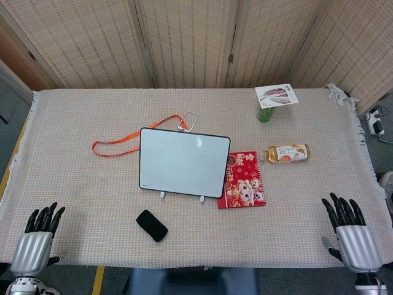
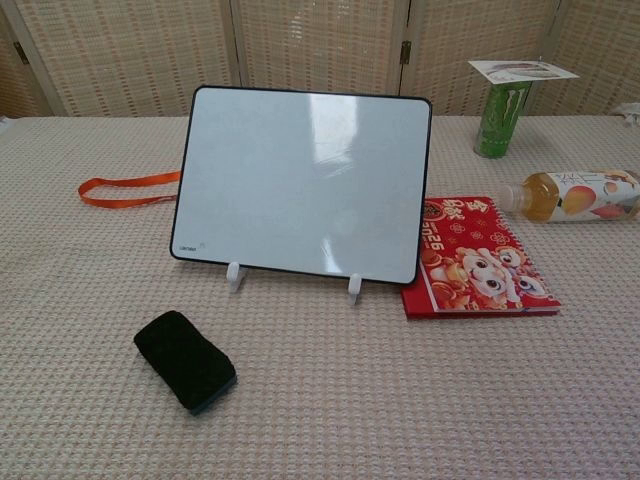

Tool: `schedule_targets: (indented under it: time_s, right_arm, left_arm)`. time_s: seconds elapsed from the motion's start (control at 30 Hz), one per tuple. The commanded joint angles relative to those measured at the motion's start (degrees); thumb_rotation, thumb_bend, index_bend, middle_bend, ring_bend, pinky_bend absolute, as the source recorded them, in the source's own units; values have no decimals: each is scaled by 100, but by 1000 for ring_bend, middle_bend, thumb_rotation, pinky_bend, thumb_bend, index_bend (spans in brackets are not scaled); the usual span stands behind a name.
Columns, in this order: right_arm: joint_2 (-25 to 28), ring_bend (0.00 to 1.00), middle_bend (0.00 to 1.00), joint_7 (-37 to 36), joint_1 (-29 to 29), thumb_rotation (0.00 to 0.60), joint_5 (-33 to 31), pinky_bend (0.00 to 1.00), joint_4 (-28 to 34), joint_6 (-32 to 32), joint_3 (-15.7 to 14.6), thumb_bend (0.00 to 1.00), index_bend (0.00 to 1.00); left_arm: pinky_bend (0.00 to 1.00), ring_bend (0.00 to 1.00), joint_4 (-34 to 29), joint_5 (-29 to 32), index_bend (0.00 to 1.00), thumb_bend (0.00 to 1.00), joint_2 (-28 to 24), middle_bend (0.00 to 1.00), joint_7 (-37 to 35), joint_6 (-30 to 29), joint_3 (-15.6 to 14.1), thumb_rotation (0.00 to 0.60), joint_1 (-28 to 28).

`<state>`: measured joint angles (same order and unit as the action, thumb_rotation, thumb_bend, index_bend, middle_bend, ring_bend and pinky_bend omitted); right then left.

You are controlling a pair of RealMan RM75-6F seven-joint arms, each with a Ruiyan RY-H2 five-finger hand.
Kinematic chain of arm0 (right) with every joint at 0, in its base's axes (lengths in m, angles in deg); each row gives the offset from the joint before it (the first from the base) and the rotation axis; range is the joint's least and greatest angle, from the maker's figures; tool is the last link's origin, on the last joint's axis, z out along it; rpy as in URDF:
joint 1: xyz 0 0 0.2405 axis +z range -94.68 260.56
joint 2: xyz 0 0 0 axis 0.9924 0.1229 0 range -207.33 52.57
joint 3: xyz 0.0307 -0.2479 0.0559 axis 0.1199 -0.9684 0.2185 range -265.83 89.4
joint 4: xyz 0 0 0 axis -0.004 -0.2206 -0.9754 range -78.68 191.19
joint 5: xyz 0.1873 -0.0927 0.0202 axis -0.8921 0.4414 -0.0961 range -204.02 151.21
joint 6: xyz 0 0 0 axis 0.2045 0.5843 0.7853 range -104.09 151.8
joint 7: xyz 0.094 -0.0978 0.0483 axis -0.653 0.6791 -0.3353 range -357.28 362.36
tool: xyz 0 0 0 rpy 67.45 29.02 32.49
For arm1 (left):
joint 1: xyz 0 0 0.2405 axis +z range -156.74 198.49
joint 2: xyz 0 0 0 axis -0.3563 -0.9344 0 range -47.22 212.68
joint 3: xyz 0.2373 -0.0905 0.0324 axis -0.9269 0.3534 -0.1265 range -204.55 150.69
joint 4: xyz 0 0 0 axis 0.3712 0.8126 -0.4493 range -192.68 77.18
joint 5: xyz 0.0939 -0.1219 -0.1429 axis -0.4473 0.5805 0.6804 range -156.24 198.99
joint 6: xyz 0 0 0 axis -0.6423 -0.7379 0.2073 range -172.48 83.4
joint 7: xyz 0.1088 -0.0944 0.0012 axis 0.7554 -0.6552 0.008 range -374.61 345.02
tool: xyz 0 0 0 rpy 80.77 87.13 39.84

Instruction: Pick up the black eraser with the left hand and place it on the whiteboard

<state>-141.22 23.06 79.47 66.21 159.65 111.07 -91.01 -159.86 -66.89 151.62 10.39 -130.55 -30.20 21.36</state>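
Note:
The black eraser (image 1: 151, 225) (image 2: 186, 360) lies flat on the woven tablecloth, just in front of the whiteboard's left corner. The whiteboard (image 1: 183, 161) (image 2: 305, 182), white with a black frame, leans on two small white feet at the table's middle. My left hand (image 1: 38, 239) hovers at the near left edge, fingers spread and empty, well to the left of the eraser. My right hand (image 1: 350, 233) hovers at the near right edge, fingers spread and empty. Neither hand shows in the chest view.
A red booklet (image 1: 243, 179) (image 2: 478, 257) lies right of the whiteboard. A juice bottle (image 1: 285, 153) (image 2: 570, 193) lies on its side farther right. A green can (image 1: 266, 114) (image 2: 501, 118) with a card on top stands behind. An orange lanyard (image 1: 120, 145) (image 2: 127, 188) trails left of the board.

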Motion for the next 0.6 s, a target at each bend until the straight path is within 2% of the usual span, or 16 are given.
schedule_targets:
  time_s: [0.03, 0.2, 0.33, 0.37, 0.43, 0.5, 0.53, 0.6]
  right_arm:
    - [33, 0, 0, -17, 26, 600, 6, 0, 25, -67, -35, 304, 0]
    - [38, 0, 0, -74, -17, 600, 154, 0, -8, 39, -84, 304, 0]
    - [43, 0, 0, -77, -65, 600, 229, 0, -13, 113, -121, 304, 0]
    - [31, 0, 0, -60, -76, 600, 240, 0, -18, 125, -126, 305, 0]
    - [7, 0, 0, -28, -79, 600, 243, 0, -19, 113, -132, 305, 0]
    - [-22, 0, 0, 11, -59, 600, 219, 0, -22, 46, -134, 303, 0]
    - [-35, 0, 0, 33, -46, 600, 194, 0, -20, 5, -132, 303, 0]
    - [-51, 0, 0, 97, -9, 600, 131, 0, -11, -113, -135, 304, 0]
  left_arm:
    - [0, 0, -2, -25, 0, 200, -6, 0, 35, 51, -29, 600, -17]
    - [0, 0, -9, -168, 0, 199, -40, 0, 36, 234, -144, 600, -95]
    - [12, 1, 64, -653, 0, 200, -149, 30, -208, 401, -366, 600, -223]
    - [55, 22, 111, -827, 0, 200, -153, 81, -276, 402, -416, 600, -255]
    - [212, 117, 212, -1088, 0, 200, -143, 234, -434, 381, -475, 600, -309]
    - [446, 292, 339, -1356, 23, 201, -121, 448, -565, 352, -491, 600, -393]
    - [513, 354, 383, -1460, 42, 202, -110, 515, -615, 368, -484, 600, -453]
    - [712, 581, 433, -1621, 139, 234, -109, 744, -804, 550, -483, 600, -648]
